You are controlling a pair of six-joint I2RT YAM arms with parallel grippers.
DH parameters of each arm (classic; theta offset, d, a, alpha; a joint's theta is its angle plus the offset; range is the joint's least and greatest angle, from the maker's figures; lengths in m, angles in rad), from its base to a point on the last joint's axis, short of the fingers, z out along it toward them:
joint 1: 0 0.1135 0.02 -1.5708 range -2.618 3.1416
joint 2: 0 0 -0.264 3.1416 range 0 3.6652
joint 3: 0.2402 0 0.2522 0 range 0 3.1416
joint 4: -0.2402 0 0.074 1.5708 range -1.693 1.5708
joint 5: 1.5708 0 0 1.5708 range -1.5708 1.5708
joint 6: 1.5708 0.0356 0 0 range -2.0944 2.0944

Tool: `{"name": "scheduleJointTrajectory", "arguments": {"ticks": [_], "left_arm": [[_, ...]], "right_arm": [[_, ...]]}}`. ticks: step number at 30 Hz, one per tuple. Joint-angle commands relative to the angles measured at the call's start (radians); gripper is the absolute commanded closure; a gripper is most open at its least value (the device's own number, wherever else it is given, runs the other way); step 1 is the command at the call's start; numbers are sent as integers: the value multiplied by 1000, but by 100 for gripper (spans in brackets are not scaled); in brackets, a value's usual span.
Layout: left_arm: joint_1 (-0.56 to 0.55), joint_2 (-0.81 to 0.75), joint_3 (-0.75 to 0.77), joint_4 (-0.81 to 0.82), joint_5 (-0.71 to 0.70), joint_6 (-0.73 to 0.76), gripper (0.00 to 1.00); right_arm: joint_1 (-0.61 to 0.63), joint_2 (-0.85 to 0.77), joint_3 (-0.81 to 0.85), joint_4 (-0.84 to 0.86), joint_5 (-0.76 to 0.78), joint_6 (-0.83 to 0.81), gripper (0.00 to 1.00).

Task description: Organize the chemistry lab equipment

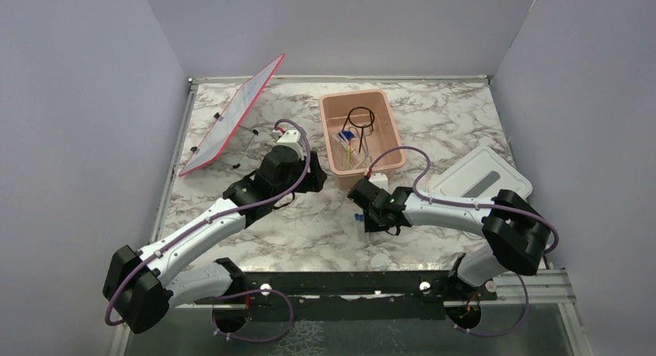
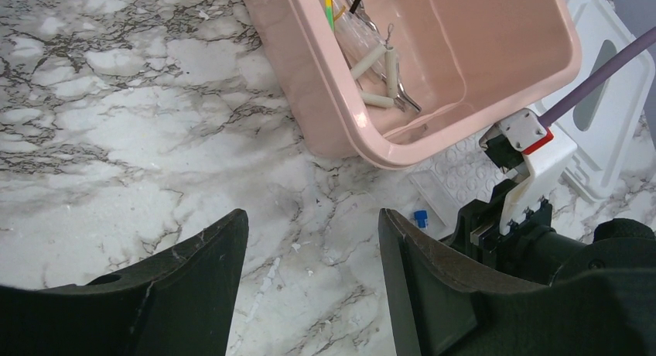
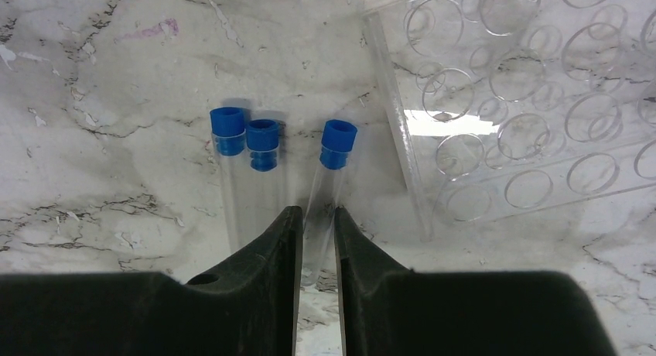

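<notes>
- A flat red-edged panel [image 1: 232, 116] stands tilted at the far left of the marble bench [image 1: 325, 232], its upper edge towards the back wall.
- The left arm [image 1: 232, 213] reaches in from the near left. The left jaws hang open above bare marble, just short of the tub's near left corner, with nothing between them.
- A pink tub [image 1: 383, 112] sits in the middle at the back.
- Inside it, the black wire ring stand [image 1: 360, 121] lies towards the far end.
- The green-yellow stick [image 2: 328, 1] and the metal tweezers [image 2: 393, 70], which wear pale sleeves, lie along the left wall.
- Just in front of the tub, three clear tubes with blue caps [image 3: 263, 162] lie side by side on the bench, caps pointing away from the right arm [image 1: 449, 209].
- The right jaws are drawn in narrow on the rightmost tube [image 3: 334, 151], its glass body running down the slim gap between the two fingers. The other two tubes lie loose just to its left.
- A clear plate with round wells [image 3: 510, 116] lies flat just beside the tubes on the right, close to the tub's near wall.
- A white lid [image 1: 480, 176] rests on the bench at the far right, apart from the tub.
</notes>
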Motion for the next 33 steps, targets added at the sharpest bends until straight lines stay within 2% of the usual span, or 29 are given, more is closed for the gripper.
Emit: {"name": "scheduleJointTrajectory", "arguments": {"ticks": [1,8,13,16,20,24,27,33], "left_arm": [[-4,22,-19,39,39,-16,35],[-3,38,-67,54,52,-54,35],[-4,32,-73,58,50,-68,33],[-4,22,-75,61,53,-71,31],[-5,-9,-89,90,66,-68,28],[-5,-94,-157,242,114,-38,23],[-4,-152,-183,334,150,-21,21],[-5,-225,-172,480,326,-46,21]], "right_arm": [[3,26,-15,38,22,7,75],[3,43,-30,62,17,14,75],[3,41,-33,53,33,32,84],[2,-2,-32,46,53,32,85],[3,-118,-30,57,69,-4,86],[2,-290,-25,106,71,-61,85],[3,-391,-18,182,53,-105,85],[3,-549,-18,400,-60,-169,85]]}}
